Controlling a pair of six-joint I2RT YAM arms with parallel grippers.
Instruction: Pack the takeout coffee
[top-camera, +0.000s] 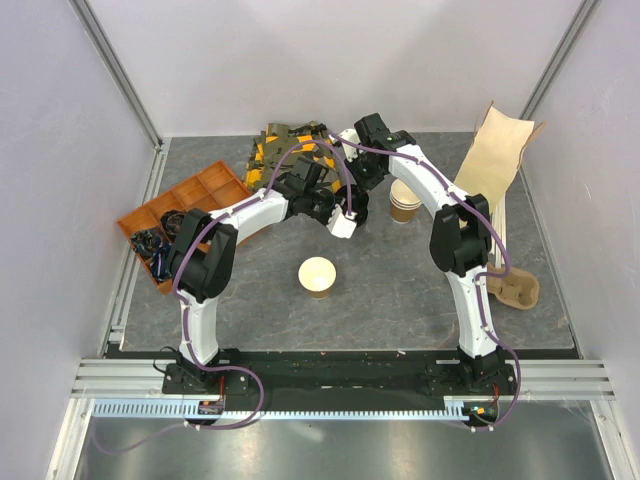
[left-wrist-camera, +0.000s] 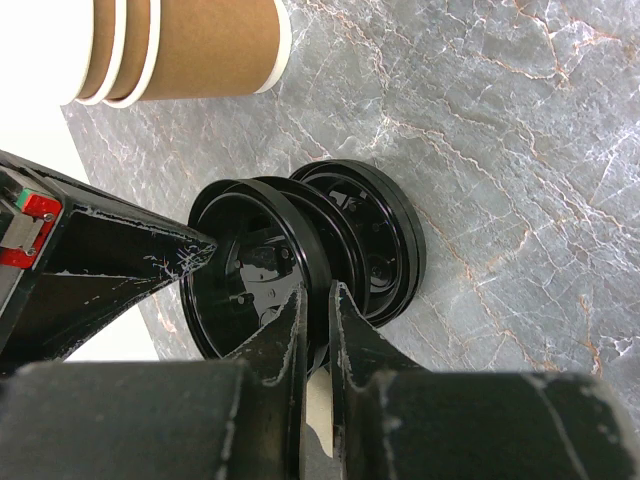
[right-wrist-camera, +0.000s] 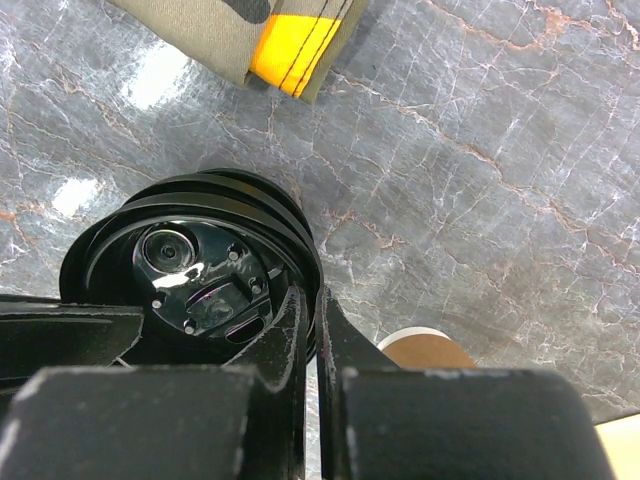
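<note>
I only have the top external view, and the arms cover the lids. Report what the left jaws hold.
Observer: Left gripper: its jaws pinch the rim of the top round black plastic lid of a stack of black lids.
Operator: Now the right arm.
Observer: Right gripper: jaws shut on a rim of the same stack; which lid, I cannot tell.
Operator: Say where the stack is.
Observer: It is held in the air above the grey marbled table.
</note>
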